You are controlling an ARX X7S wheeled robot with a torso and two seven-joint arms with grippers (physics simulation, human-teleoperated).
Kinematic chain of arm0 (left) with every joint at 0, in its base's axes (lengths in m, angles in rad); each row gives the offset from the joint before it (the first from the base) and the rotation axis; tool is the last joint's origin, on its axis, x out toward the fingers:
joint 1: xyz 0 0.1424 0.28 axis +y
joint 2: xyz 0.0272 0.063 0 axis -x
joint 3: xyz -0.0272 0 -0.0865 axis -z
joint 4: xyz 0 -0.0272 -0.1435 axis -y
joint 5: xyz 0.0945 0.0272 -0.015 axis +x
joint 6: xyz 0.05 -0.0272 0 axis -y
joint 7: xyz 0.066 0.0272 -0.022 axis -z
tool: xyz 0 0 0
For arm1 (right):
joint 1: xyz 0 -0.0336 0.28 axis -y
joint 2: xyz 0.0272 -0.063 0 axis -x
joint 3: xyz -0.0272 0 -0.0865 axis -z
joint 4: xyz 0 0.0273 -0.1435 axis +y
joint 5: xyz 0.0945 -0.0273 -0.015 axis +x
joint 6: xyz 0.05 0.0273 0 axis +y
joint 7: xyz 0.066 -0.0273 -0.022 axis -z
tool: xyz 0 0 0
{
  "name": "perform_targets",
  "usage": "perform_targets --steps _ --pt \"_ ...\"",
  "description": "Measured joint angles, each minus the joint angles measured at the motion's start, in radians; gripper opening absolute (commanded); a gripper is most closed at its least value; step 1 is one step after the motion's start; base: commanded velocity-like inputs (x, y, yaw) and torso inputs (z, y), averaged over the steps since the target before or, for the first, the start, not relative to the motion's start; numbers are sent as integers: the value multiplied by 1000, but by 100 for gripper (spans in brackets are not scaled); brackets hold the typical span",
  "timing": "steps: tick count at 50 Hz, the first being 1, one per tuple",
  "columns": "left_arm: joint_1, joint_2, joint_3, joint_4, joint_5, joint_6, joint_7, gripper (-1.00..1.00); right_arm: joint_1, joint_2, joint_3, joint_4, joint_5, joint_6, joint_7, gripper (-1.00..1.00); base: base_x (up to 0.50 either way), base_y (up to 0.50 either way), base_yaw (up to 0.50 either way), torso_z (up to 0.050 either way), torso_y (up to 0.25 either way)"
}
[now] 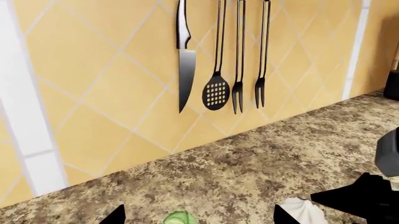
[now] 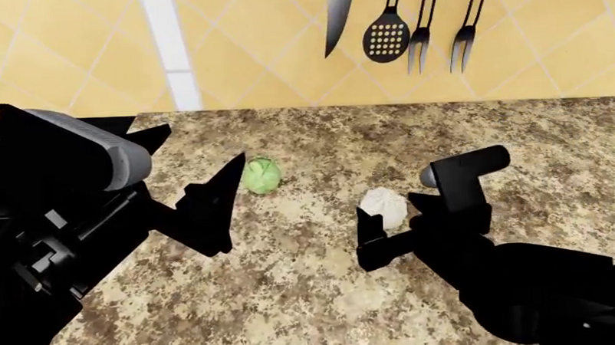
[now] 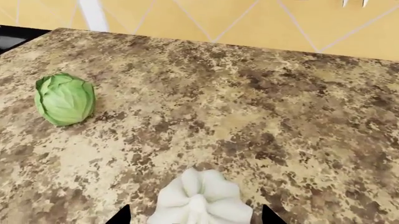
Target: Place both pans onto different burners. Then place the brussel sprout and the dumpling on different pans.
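The pale-green brussel sprout lies on the speckled granite counter, with the white pleated dumpling a short way to its right. My left gripper is open and hovers just short of the sprout. In the left wrist view the sprout shows between the open tips of the left gripper. My right gripper is open with its fingers on either side of the dumpling. The sprout lies apart from it. Pans and burners are out of view.
A knife, a slotted spoon and two forks hang on the yellow tiled wall behind the counter. A black surface edge borders the counter on the left. A dark object stands at the counter's far right.
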Motion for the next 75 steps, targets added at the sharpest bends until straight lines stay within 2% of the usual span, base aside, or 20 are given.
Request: perform_targets --steps 21,22,33,49,63,75 --pt "11 9 16 -16 39 5 18 100 19 -59 -50 122 -125 -3 -74 100 0 0 0 0 -1" --pt "12 9 17 -16 40 6 19 100 19 -61 -51 126 -131 -6 -78 -100 0 0 0 0 -10" --pt "17 6 15 -17 40 11 21 100 11 -65 -45 140 -147 -21 -74 -100 1 0 1 0 -3" --pt "-28 13 36 -16 44 -8 20 100 24 -14 -29 0 -22 24 38 -100 0 0 0 -1 -1" --pt "-235 117 166 -133 126 -113 60 100 89 39 -3 -187 127 89 162 -100 0 0 0 0 0" --pt "-332 205 268 -276 164 -183 92 100 101 59 8 -261 167 99 201 -100 0 0 0 0 0"
